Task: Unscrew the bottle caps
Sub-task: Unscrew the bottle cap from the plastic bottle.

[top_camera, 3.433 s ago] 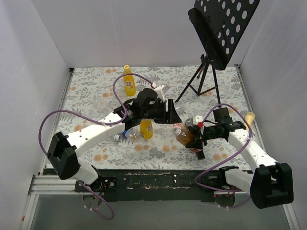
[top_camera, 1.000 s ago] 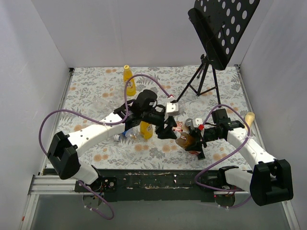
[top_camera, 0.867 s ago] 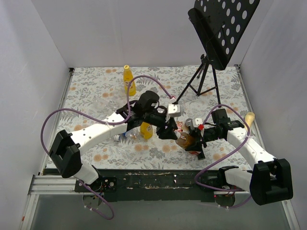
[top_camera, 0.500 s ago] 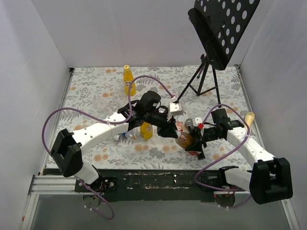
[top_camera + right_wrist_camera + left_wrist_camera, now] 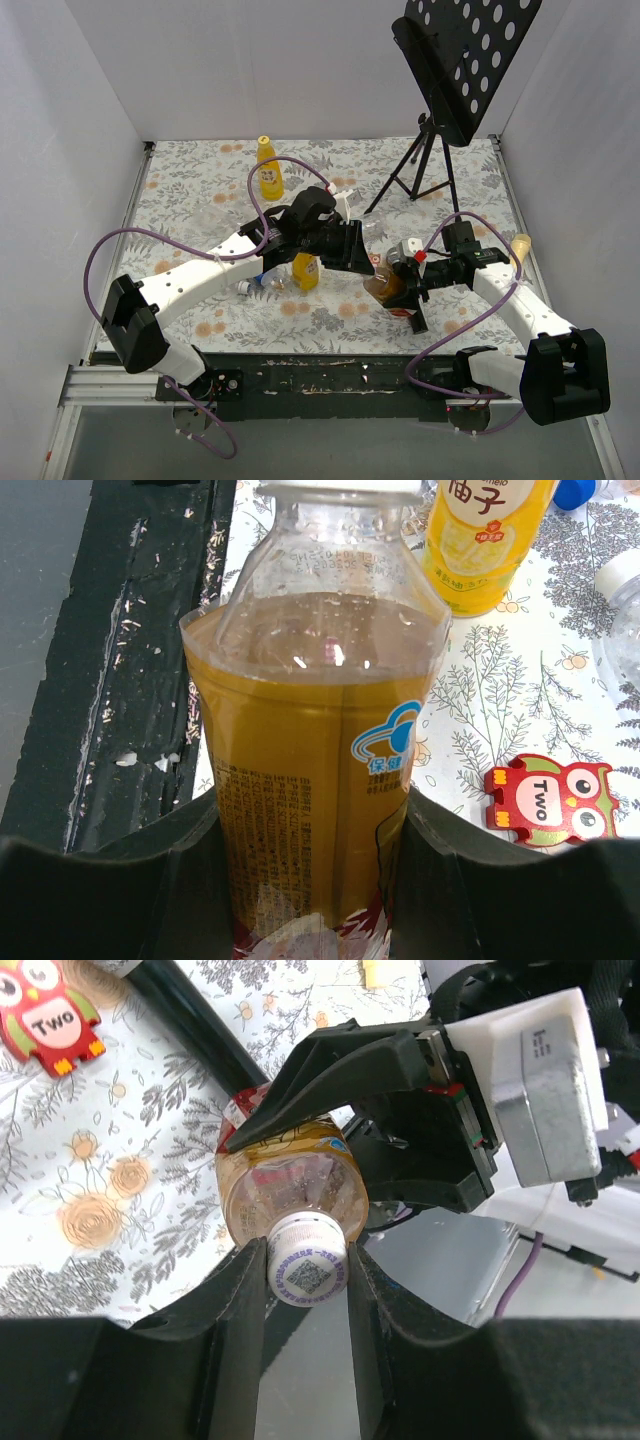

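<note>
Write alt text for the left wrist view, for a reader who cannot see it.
The left fingers pinch the white cap of a brown drink bottle, seen cap-first; the right fingers clamp its body behind. A red owl tag reading "Two" lies on the floral tablecloth.

Bright, even, diffuse light, soft faint shadows, small glints on the bottle (image 5: 315,740); wrist views' near edges blurred

Open floral-patterned table (image 5: 225,318) front-left; blocked mid-table by tall yellow plastic juice bottle (image 5: 305,270), rear-right by black metal tripod stand (image 5: 425,170).
</note>
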Robot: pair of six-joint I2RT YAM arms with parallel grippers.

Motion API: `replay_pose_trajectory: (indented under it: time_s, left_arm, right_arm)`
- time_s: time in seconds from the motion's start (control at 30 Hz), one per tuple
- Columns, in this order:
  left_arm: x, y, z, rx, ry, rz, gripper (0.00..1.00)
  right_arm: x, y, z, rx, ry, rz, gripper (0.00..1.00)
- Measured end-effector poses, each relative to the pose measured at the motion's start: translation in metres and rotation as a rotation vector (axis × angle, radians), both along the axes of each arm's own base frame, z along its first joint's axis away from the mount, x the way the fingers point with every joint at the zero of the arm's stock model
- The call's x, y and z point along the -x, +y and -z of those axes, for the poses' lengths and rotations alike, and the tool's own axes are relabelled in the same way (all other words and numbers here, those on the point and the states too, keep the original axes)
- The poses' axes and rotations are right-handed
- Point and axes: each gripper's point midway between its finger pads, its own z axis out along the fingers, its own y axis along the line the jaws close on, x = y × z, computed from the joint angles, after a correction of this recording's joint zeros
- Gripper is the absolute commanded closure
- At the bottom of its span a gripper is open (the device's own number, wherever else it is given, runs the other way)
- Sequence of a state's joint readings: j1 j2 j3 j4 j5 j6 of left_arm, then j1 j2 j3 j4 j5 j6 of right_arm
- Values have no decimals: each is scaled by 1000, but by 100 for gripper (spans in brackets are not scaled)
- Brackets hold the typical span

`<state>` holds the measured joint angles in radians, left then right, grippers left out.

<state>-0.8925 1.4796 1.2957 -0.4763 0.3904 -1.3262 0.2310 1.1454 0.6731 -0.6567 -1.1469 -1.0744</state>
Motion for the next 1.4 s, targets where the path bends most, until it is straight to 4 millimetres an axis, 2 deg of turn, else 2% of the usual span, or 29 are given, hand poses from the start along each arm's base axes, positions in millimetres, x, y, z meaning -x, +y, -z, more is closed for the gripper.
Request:
replay_pose_trajectory:
  time_s: [0.2, 0.23, 0.3, 0.37, 0.5, 0.6, 0.83, 1.03, 1.13, 1.4]
  left_arm:
    - [-2, 2, 2, -15, 57, -69, 100]
    - [-3, 2, 2, -17, 55, -71, 97]
    - [-3, 2, 2, -19, 45, -68, 70]
    - [-4, 2, 2, -19, 27, -58, 47]
    - [-15, 4, -5, 10, -70, -49, 18]
    - [-26, 11, -23, 45, -165, -60, 3]
    - [-28, 29, -73, 121, -413, -47, 2]
    - [-18, 50, -96, 143, -629, 14, 2]
    - [-14, 56, -94, 133, -716, 67, 2]
    - [-2, 56, -66, 79, -859, 275, 2]
  right_arm:
    - [-1, 0, 1, 5, -3, 1, 99]
    - [-1, 0, 1, 6, -5, 2, 99]
    - [-2, 0, 1, 7, -11, 3, 99]
    - [-3, 0, 1, 8, -17, 4, 99]
    - [-1, -1, 5, 27, -16, 1, 99]
    - [-1, -2, 7, 36, -19, 0, 99]
    - [-1, -3, 8, 42, -23, -2, 99]
    - [0, -2, 8, 42, -25, -5, 99]
    - [0, -2, 8, 42, -25, -5, 99]
    - [0, -2, 8, 43, -24, -5, 99]
